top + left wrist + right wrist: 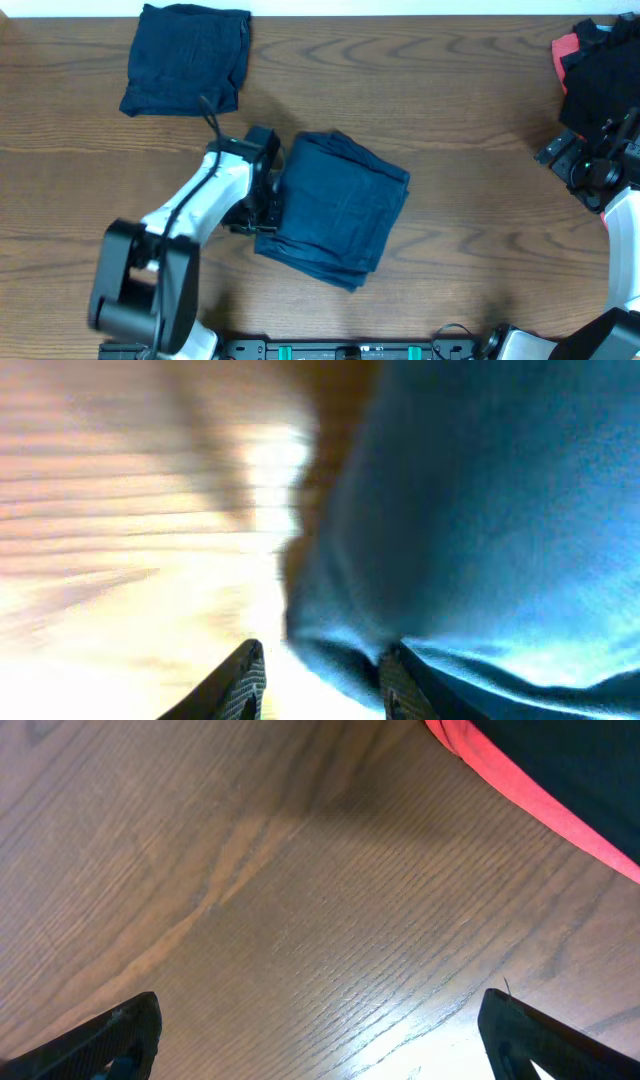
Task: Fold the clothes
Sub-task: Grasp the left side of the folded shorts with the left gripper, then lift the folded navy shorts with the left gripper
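A: Where's the bundle point(335, 210)?

B: Mid-surface point(450, 120), squarish, a bit skewed. Longer side runs approx far-to-near. L fingers point(245, 685) are right at its left edge.

A: Gripping it?

B: Doesn't look it. In the wrist view they're parted, w/ the cloth edge in the gap against one finger and a bare strip beside the other. Not clamped, I'd say.

A: R fingers point(120, 1035)?

B: Spread wide, nothing in them, over bare wood by the pile point(600, 60) at far right. Well apart from the bundle.

A: So it's the L arm's move.

B: Yep, much nearer. Cloth lies to its right, so any tuck or press goes in from that left edge. 2nd bundle point(185, 60) sits far-left and looks done.
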